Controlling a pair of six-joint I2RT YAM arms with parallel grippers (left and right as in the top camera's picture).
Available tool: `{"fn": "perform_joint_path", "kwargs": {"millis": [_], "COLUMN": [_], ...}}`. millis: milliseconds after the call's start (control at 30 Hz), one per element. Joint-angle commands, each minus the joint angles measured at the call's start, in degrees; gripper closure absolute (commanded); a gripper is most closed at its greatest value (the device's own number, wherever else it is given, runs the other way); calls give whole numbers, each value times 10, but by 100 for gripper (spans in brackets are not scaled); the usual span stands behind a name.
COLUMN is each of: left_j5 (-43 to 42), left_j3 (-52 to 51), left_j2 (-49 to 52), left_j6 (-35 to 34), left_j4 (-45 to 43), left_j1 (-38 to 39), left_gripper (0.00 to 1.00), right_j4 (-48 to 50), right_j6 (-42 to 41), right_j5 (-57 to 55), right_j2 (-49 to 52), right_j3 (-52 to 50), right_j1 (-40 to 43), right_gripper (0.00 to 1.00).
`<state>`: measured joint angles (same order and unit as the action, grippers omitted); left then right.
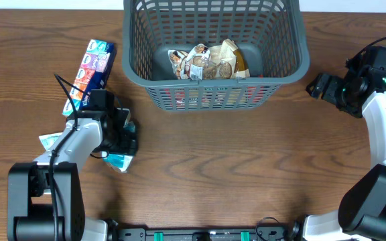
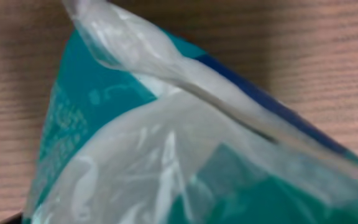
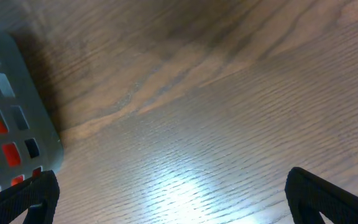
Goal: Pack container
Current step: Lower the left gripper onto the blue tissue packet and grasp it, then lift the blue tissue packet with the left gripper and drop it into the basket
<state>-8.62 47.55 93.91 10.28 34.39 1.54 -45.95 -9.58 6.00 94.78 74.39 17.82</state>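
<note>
From overhead, the container stood at the far middle of the tabletop, with crumpled snack packets lying on its bottom and something red showing through the slots of its near wall. To its left lay a colourful box. The left hand sat low over a teal packet near the left edge, with a white-and-teal packet just beside the arm. The right hand hung off the container's right corner. In the left wrist view the teal packet filled the frame, blurred, against the tabletop; no fingers showed, so I cannot tell that hand's state. In the right wrist view the right hand was spread wide over bare tabletop, with the container corner at left.
</note>
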Motion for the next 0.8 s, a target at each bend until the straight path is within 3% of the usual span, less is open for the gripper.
{"fn": "perform_joint_path", "kwargs": {"millis": [0, 33, 333, 533, 767], "left_j5": [-2, -2, -2, -2, -2], "left_j3": [-4, -4, 2, 25, 29], "left_j2": [17, 17, 6, -48, -181], "left_j6": [6, 6, -20, -31, -38], "left_j4": [2, 2, 12, 47, 59], "left_j1": [-2, -2, -2, -2, -2], "left_gripper": [52, 64, 92, 94, 94], "right_j4": [1, 1, 2, 2, 4], "right_j6": [11, 11, 11, 11, 11], "right_j5": [3, 3, 2, 2, 2], "right_j2": [0, 0, 0, 0, 0], "right_j3": [-3, -3, -3, -3, -3], "right_j1": [-2, -2, -2, -2, -2], "right_gripper": [1, 1, 1, 1, 1]}}
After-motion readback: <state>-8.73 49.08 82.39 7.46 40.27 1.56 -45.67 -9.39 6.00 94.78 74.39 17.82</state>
